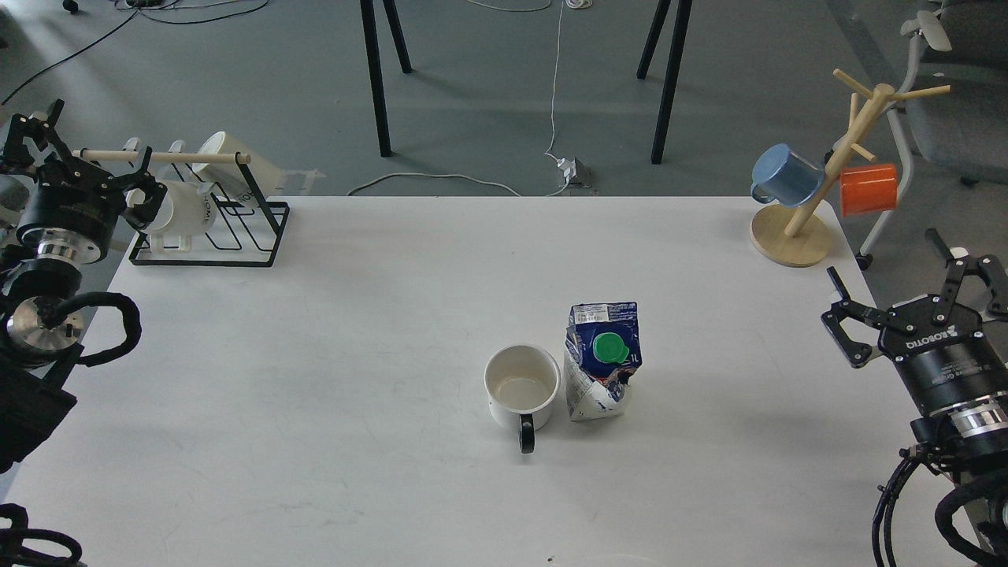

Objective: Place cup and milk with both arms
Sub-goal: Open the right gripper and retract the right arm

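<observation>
Cup (521,388) and milk (602,360) stand upright, just beside each other, mid-table (315,378), milk on the right. Right gripper (906,287), fingers spread and holding nothing, hovers well apart at the right edge. Left gripper (31,142) sits far left; its fingers are spread wide.

One table (315,394) carries one cup (521,390) with a black handle and one milk carton (602,362). Two white mugs (189,213) hang on one black wire rack (236,236). One wooden mug tree (819,189) holds one blue mug (786,175) and one orange mug (868,189).
</observation>
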`<action>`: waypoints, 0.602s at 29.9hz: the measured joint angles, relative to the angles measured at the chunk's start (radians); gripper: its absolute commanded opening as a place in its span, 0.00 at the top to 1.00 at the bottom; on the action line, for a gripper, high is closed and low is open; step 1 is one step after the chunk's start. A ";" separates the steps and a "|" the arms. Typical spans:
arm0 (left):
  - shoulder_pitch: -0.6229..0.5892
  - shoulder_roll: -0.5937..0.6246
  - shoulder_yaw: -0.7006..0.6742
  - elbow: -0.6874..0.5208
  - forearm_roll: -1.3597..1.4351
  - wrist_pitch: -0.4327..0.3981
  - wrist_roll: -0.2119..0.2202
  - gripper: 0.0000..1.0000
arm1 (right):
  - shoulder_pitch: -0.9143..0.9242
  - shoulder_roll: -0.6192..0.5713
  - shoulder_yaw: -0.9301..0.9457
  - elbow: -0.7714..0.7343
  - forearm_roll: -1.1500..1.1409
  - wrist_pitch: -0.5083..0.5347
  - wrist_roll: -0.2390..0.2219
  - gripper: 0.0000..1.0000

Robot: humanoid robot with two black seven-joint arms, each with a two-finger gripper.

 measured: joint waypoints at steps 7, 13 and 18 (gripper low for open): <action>-0.036 -0.003 -0.001 0.000 -0.001 0.000 0.002 0.01 | 0.317 -0.002 -0.023 -0.200 0.003 0.000 -0.005 0.01; -0.042 -0.010 -0.001 -0.003 -0.002 0.000 0.005 0.01 | 0.639 0.021 -0.123 -0.492 0.015 0.000 -0.018 0.01; -0.053 -0.057 0.000 -0.014 -0.003 0.000 0.010 0.01 | 0.796 0.111 -0.163 -0.687 0.015 0.000 -0.016 0.01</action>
